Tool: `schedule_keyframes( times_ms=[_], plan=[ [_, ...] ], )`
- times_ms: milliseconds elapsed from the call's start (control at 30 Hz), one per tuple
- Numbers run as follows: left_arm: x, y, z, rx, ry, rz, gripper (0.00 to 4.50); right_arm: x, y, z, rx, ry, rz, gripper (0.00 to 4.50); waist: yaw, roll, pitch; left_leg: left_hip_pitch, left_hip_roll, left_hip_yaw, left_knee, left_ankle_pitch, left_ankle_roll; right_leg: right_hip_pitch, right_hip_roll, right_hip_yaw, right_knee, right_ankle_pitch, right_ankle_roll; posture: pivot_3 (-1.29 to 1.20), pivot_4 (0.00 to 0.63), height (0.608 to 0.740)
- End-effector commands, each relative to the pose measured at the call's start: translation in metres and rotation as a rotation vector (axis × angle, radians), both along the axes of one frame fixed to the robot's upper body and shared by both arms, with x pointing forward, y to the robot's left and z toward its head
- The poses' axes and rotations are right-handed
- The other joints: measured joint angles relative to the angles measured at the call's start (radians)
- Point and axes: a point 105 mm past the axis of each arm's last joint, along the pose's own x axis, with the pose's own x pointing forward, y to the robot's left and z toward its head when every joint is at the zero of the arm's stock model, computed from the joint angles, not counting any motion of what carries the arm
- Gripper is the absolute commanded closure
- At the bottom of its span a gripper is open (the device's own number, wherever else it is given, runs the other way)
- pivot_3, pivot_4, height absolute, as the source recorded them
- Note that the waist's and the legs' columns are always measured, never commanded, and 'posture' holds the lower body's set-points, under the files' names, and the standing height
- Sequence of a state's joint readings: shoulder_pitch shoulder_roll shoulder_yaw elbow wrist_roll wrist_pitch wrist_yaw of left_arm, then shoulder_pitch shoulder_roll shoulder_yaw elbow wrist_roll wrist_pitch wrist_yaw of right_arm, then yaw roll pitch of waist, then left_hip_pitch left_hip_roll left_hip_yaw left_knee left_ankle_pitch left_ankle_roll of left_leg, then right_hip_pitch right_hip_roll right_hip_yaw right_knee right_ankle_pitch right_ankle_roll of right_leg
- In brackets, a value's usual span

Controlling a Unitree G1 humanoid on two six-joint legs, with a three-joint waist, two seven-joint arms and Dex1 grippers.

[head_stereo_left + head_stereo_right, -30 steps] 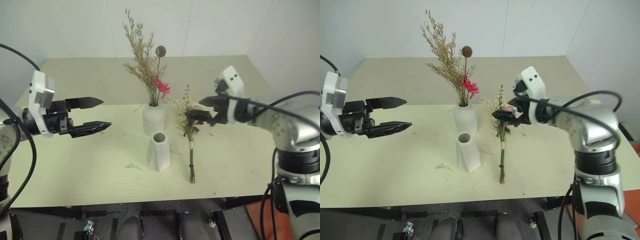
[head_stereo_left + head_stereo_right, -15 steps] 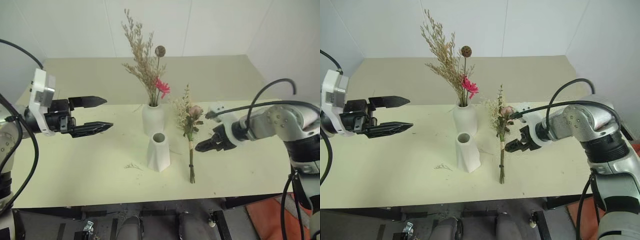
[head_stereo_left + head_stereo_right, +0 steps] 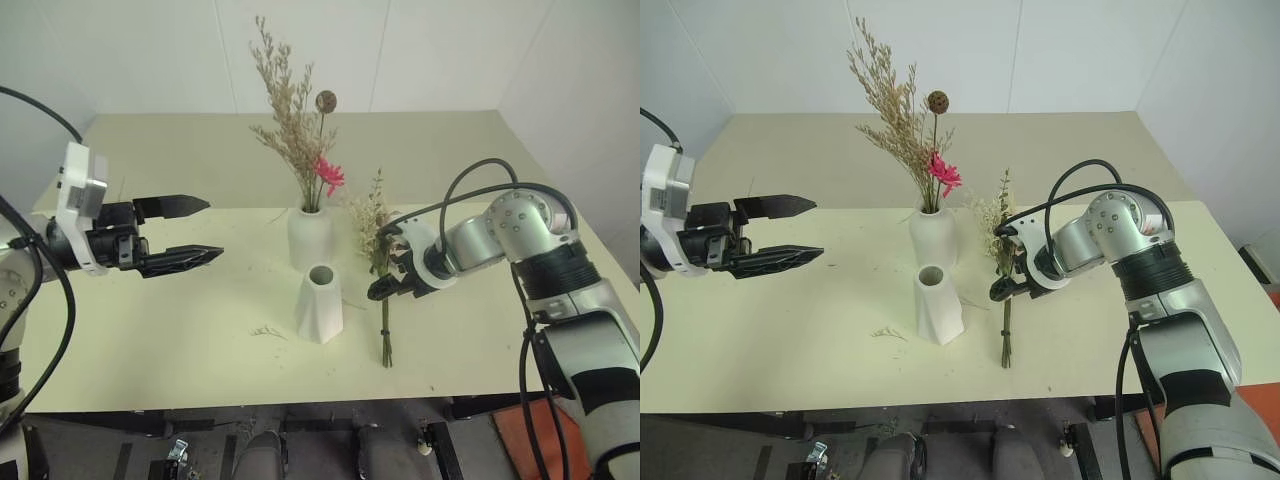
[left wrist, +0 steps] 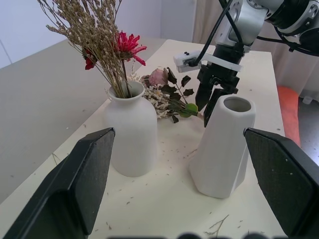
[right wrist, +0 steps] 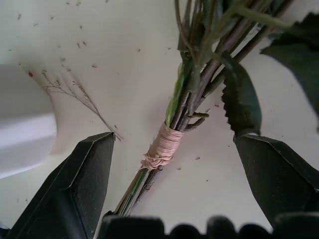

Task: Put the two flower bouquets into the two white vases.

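Note:
A thin bouquet of dried grass with a pink flower (image 3: 300,135) stands in the rounded white vase (image 3: 308,238). Just in front stands the angular white vase (image 3: 319,305), with nothing in it. The fuller bouquet (image 3: 377,222) lies flat on the table to its right, stems (image 3: 384,335) pointing at me. My right gripper (image 3: 381,286) points down, open, straddling those stems at the tan tie (image 5: 163,147) without closing on them. My left gripper (image 3: 212,228) hovers open, well left of both vases, holding nothing.
A few loose dried sprigs (image 3: 266,331) lie on the pale table (image 3: 180,340) left of the angular vase. The table's front edge is close below the bouquet's stem ends. A white wall rises behind the table.
My right gripper has dropped from above the bouquet's blooms, turned to point downward and moved left onto the tied stems. The left arm has stayed still.

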State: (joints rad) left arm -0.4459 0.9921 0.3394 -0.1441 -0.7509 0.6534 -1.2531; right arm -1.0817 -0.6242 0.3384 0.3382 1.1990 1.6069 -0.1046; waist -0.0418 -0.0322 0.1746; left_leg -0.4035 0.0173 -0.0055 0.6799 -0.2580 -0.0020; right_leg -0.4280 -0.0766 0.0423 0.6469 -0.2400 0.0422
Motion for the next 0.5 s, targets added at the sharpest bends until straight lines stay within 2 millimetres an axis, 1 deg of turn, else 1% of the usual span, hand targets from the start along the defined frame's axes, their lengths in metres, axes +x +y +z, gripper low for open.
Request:
schedule_keyframes(
  times_ms=[33,167,233,267,300,367,400,500],
  plan=[
    [-0.007,0.0,0.013,0.004,-0.06,-0.005,0.0,0.003,-0.001,0.001,0.017,-0.006,-0.027,0.89,-0.001,0.0,0.0,0.0,0.0,0.0,0.0,0.0,0.0,0.0,0.0,0.0,0.0,0.0,0.0,0.0,0.15,0.74],
    [-0.006,0.0,0.014,0.007,-0.06,-0.005,0.0,0.004,-0.001,-0.001,0.027,-0.006,-0.04,2.17,-0.001,0.0,0.0,0.0,0.0,0.0,0.0,0.0,0.0,0.0,0.0,0.0,0.0,0.0,0.0,0.0,0.15,0.74],
    [-0.006,0.0,0.014,0.008,-0.059,-0.005,0.0,0.004,0.0,0.003,0.048,-0.018,-0.037,2.9,-0.001,0.0,0.0,0.0,0.0,0.0,0.0,0.0,0.0,0.0,0.0,0.0,0.0,0.0,0.0,0.0,0.15,0.74],
    [-0.005,-0.001,0.014,0.009,-0.058,-0.005,0.0,0.005,-0.001,0.006,0.058,-0.029,-0.044,3.19,-0.001,0.0,0.0,0.0,0.0,0.0,0.0,0.0,0.0,0.0,0.0,0.0,0.0,0.0,0.0,0.0,0.15,0.74],
    [-0.005,-0.001,0.014,0.01,-0.057,-0.006,0.0,0.006,-0.003,0.009,0.067,-0.039,-0.052,3.58,-0.001,0.0,0.0,0.0,0.0,0.0,0.0,0.0,0.0,0.0,0.0,0.0,0.0,0.0,0.0,0.0,0.15,0.74],
    [-0.005,-0.001,0.014,0.012,-0.055,-0.007,0.0,0.009,-0.01,0.014,0.079,-0.055,-0.086,4.16,-0.001,0.0,0.0,0.0,0.0,0.0,0.0,0.0,0.0,0.0,0.0,0.0,0.0,0.0,0.0,0.0,0.15,0.74],
    [-0.005,-0.001,0.014,0.013,-0.053,-0.008,0.0,0.011,-0.016,0.017,0.088,-0.063,-0.114,4.28,-0.001,0.0,0.0,0.0,0.0,0.0,0.0,0.0,0.0,0.0,0.0,0.0,0.0,0.0,0.0,0.0,0.15,0.74],
    [-0.006,-0.002,0.014,0.015,-0.051,-0.013,0.0,0.018,-0.035,0.025,0.106,-0.092,-0.201,4.28,0.001,0.0,0.0,0.0,0.0,0.0,0.0,0.0,0.0,0.0,0.0,0.0,0.0,0.0,0.0,0.0,0.15,0.74]
  ],
)
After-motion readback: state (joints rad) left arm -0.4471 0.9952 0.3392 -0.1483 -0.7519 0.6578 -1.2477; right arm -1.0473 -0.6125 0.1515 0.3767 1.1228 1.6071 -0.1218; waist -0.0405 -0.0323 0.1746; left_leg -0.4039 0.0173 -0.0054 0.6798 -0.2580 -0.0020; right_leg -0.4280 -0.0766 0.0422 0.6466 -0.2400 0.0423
